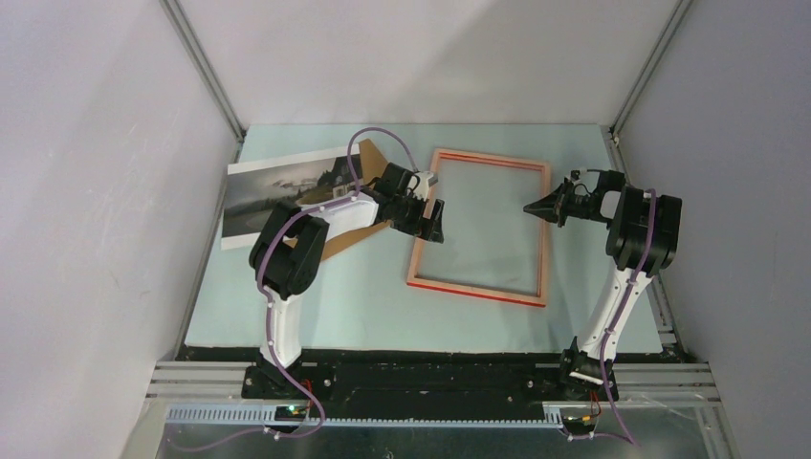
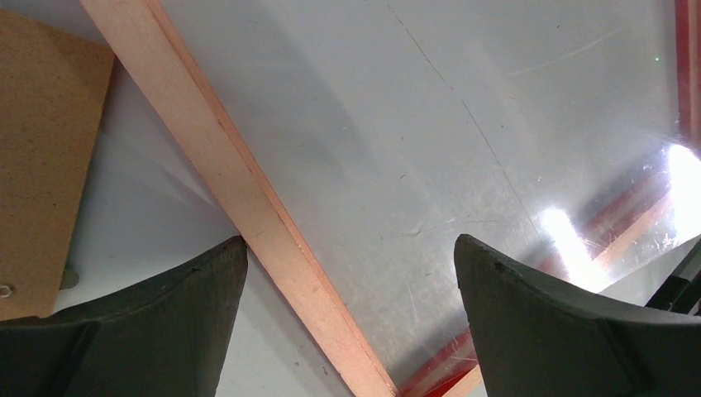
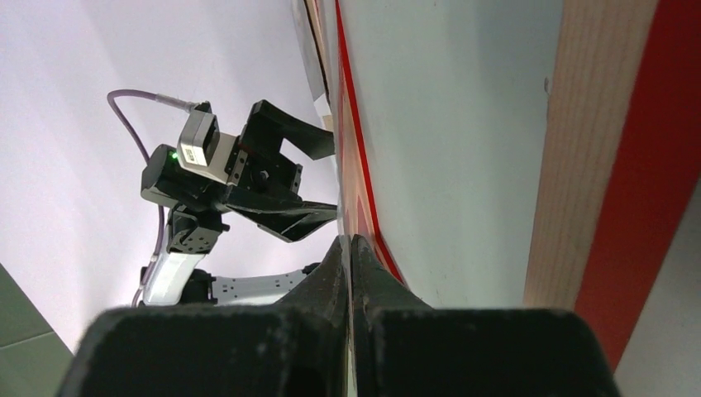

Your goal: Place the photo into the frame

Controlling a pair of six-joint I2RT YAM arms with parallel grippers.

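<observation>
The frame (image 1: 478, 290) lies flat at the table's middle, pale wood back up, with red along its edges. A clear scratched pane (image 2: 463, 132) spans its opening. The photo (image 1: 273, 186), a grey misty print, lies at the far left, partly under my left arm. My left gripper (image 1: 432, 225) is open over the frame's left rail (image 2: 248, 198); one finger is outside the rail and the other over the pane, holding nothing (image 2: 351, 244). My right gripper (image 1: 529, 206) reaches over the right rail (image 3: 579, 165). It is shut (image 3: 349, 240), with a thin clear edge between its fingers.
A plain brown backing board (image 1: 371, 164) lies between the photo and the frame, under my left arm, and shows at the left of the left wrist view (image 2: 41, 157). Grey walls close in on both sides and behind. A pale mat (image 1: 363, 306) covers the table.
</observation>
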